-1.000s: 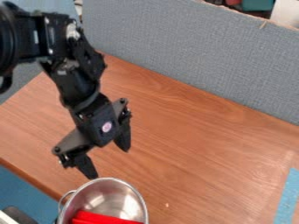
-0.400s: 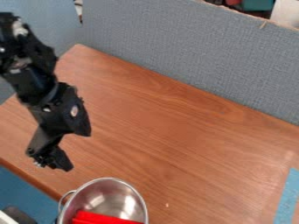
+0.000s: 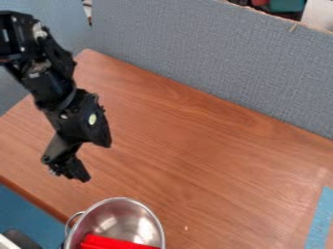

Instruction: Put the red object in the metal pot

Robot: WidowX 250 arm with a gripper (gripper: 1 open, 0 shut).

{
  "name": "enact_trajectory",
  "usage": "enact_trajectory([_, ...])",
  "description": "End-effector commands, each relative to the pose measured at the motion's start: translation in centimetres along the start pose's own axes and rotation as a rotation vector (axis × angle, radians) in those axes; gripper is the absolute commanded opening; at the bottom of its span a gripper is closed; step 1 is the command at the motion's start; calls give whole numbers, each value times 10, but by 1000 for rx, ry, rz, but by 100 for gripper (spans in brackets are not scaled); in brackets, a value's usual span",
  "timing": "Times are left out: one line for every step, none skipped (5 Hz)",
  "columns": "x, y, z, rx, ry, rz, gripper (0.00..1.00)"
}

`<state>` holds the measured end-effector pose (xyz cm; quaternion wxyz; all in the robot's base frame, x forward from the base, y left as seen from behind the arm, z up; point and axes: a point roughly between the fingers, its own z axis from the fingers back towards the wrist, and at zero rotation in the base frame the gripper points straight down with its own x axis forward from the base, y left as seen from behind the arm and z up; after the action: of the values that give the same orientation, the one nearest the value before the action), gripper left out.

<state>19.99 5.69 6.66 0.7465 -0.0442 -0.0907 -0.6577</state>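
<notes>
Red object (image 3: 99, 240) sits inside metal pot (image 3: 140, 214), long axis tilted, upper-left to lower-right. Pincer (image 3: 65, 167) spread wide, empty, above counter (image 3: 221, 146), left of pot.

A flat wooden table (image 3: 215, 146) with a warm reddish-brown grained top carries everything here. Its far edge runs along a grey fabric-covered partition wall (image 3: 196, 53), and its near left edge cuts diagonally below the black pincer (image 3: 65, 167), which hangs over the left part of the top with its fingers spread wide. Standing on the table, below and to the right of the pincer and well apart from it, is a round shiny silver metal pot (image 3: 120, 227) with a rolled rim. A bright red bar-shaped object (image 3: 99, 239) lies inside the pot.
</notes>
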Motion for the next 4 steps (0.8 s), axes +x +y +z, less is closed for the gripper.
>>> enact_trajectory([2,18,7,41,-24,63,100])
enact_trajectory([13,24,11,38,-35,88,100])
enact_trajectory([19,-3,5,-19,-43,-35,100])
enact_trajectory([29,-15,20,-38,-36,-157,100])
